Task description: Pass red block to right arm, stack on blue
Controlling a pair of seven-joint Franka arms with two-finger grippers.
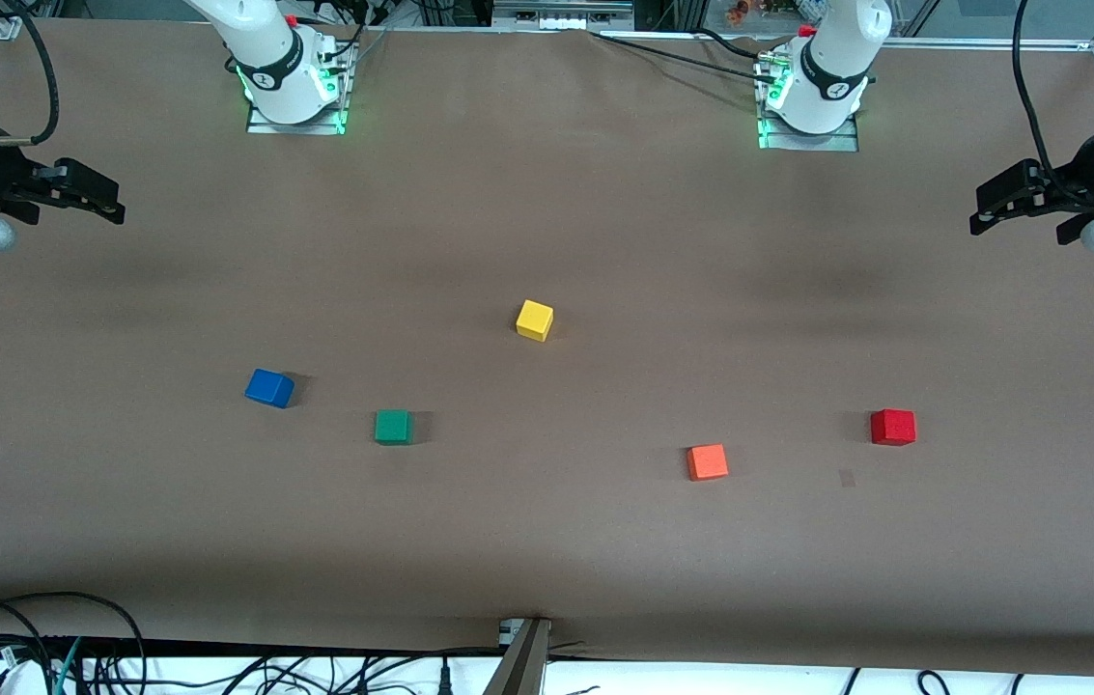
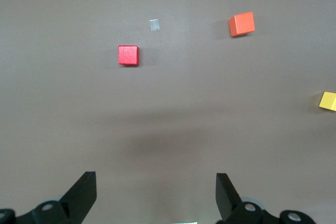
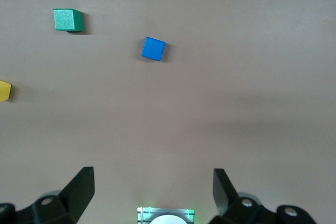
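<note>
The red block (image 1: 893, 427) sits on the brown table toward the left arm's end; it also shows in the left wrist view (image 2: 128, 55). The blue cube (image 1: 269, 388) sits toward the right arm's end and shows in the right wrist view (image 3: 153, 49). My left gripper (image 1: 986, 208) hangs open and empty above the table's edge at its own end, apart from the red block; its fingers stand wide in the left wrist view (image 2: 155, 178). My right gripper (image 1: 112, 205), all black, hangs open and empty above its end of the table (image 3: 152, 174), apart from the blue cube.
A green cube (image 1: 393, 427) lies beside the blue one, toward the table's middle. A yellow cube (image 1: 534, 319) lies mid-table. An orange cube (image 1: 707, 461) lies beside the red block, slightly nearer the front camera. A small grey patch (image 1: 847, 478) marks the table between them.
</note>
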